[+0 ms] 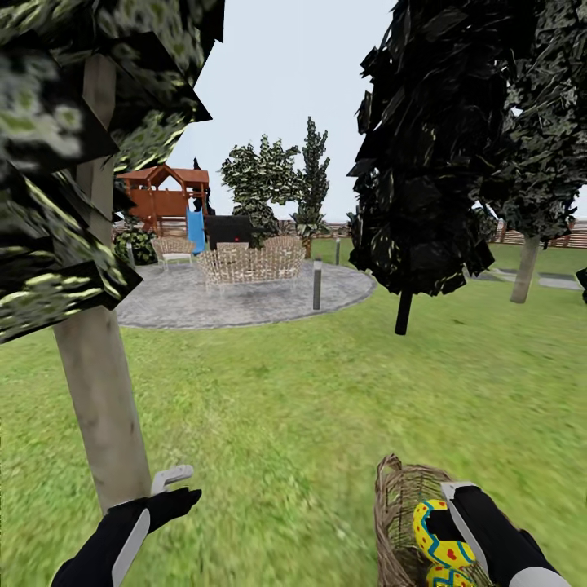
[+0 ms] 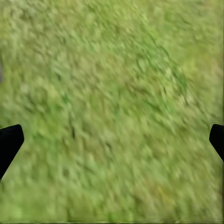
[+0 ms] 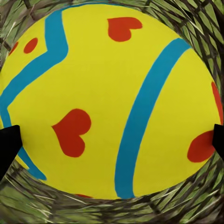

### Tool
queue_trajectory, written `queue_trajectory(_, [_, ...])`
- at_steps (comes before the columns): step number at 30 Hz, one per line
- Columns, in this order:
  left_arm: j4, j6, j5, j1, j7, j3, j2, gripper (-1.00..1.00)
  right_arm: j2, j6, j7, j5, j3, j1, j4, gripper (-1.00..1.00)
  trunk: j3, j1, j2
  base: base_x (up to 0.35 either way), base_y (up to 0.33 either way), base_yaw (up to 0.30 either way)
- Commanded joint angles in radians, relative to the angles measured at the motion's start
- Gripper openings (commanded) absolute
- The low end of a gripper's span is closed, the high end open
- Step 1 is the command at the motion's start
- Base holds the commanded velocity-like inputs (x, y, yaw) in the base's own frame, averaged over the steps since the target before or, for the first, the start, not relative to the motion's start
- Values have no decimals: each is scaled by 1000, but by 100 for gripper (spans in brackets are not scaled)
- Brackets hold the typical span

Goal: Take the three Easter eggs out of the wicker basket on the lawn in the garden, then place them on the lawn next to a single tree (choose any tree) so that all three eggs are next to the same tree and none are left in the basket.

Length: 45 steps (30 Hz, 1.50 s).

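Inside wicker basket (image 1: 394, 522): two Easter eggs (image 1: 436, 534) visible, right tool (image 1: 456, 509) over them.

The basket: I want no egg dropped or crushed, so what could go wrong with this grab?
The right pincer is down in the wicker basket with a round egg between its tips; it could slip out when squeezed. The arm leans over the rim, so lifting might tip the basket. A second egg lies just below and could get knocked.
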Motion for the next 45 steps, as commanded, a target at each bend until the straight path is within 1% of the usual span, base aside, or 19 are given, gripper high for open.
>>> queue_trajectory(1, [4,6,3,0,-4,3,-1,100,0,4,-3,0,0,0,-1,-100,2,-4,7,-53,0,0])
queue_trajectory(10, [12,6,3,-1,-4,2,-1,100,0,3,-2,0,-2,0,-1,-100,30,-39,70,-5,0,0])
queue_trajectory(15, [12,6,3,0,-4,2,-4,100,0,3,3,-9,-3,0,-1,-100,46,-58,105,-6,0,0])
queue_trajectory(23, [11,6,3,0,-4,3,-7,100,0,6,3,-12,-4,0,-1,-100,71,-89,161,-260,0,0])
queue_trajectory(32, [12,6,3,0,-4,3,-8,100,-2,5,4,-13,-9,0,-1,-100,99,-123,224,-12,0,0])
queue_trajectory(34, [12,6,3,-1,-4,2,-12,100,-2,6,2,-12,-9,0,-1,-100,105,-131,238,0,0,2])
queue_trajectory(37, [15,6,3,0,-4,2,-21,100,-1,6,-1,-11,-9,0,-1,-100,115,-142,259,0,0,182])
queue_trajectory(40, [38,5,2,0,-4,1,-23,100,0,6,-2,-10,-8,0,-1,-100,124,-154,280,0,0,263])
queue_trajectory(45, [41,5,2,0,-4,1,-24,100,-1,6,-1,-12,-9,0,-1,-100,140,-173,315,-191,0,119])
